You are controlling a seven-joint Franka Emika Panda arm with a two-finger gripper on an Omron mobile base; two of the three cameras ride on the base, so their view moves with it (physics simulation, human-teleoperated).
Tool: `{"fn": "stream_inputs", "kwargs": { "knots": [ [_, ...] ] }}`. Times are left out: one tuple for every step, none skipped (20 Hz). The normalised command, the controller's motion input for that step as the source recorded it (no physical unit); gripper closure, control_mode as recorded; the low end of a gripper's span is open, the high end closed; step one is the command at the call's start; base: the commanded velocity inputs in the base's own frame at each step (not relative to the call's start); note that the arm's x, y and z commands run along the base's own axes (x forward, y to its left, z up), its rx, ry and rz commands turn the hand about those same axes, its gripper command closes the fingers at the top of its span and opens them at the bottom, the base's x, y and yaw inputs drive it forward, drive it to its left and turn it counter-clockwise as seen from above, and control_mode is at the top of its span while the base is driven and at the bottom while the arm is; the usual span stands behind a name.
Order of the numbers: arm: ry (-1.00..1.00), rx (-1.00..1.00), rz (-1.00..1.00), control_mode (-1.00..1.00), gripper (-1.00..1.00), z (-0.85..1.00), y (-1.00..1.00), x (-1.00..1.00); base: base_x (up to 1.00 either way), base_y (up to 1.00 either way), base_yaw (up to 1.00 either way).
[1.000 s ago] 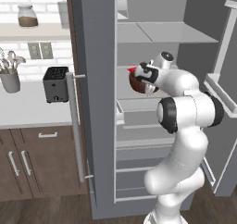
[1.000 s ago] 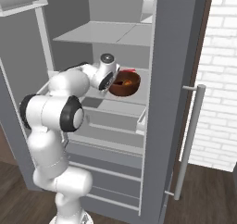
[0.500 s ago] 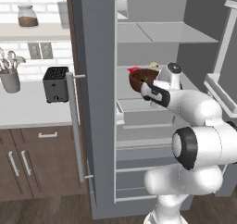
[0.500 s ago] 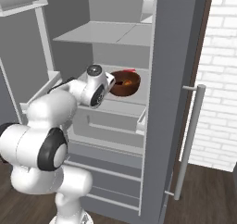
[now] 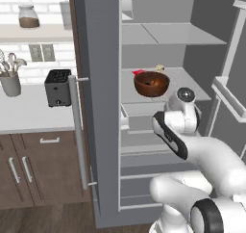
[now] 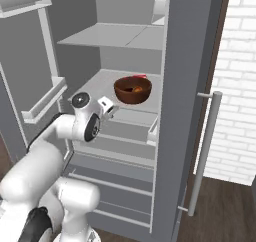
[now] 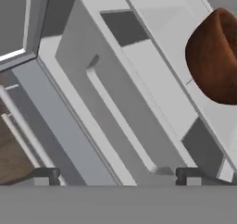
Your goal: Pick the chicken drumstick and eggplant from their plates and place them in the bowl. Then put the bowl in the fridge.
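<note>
The round, reddish-brown wooden bowl [image 5: 151,83] sits on a flat grey shelf [image 6: 100,83] inside the open fridge [image 5: 103,58], something orange-brown inside it. The gripper [image 7: 115,176] hangs apart from it, its dark fingertips [image 7: 46,174] spread wide and empty.

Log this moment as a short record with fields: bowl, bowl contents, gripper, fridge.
bowl: wooden bowl standing upright on a middle fridge shelf
bowl contents: something orange shows inside; the rest is too small to tell
gripper: gripper open, holding nothing, apart from the bowl, in front of the shelf
fridge: fridge door open
</note>
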Motion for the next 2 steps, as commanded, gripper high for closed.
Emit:
{"fn": "stream_inputs", "kwargs": {
  "knots": [
    [-0.24,0.0,-0.21,-1.0,-1.0,-0.47,0.06,-1.0,0.0,0.0,0.0],
    [-0.21,0.0,-0.22,-1.0,-1.0,-0.45,0.09,-1.0,0.0,0.0,0.0]
  ]
}}
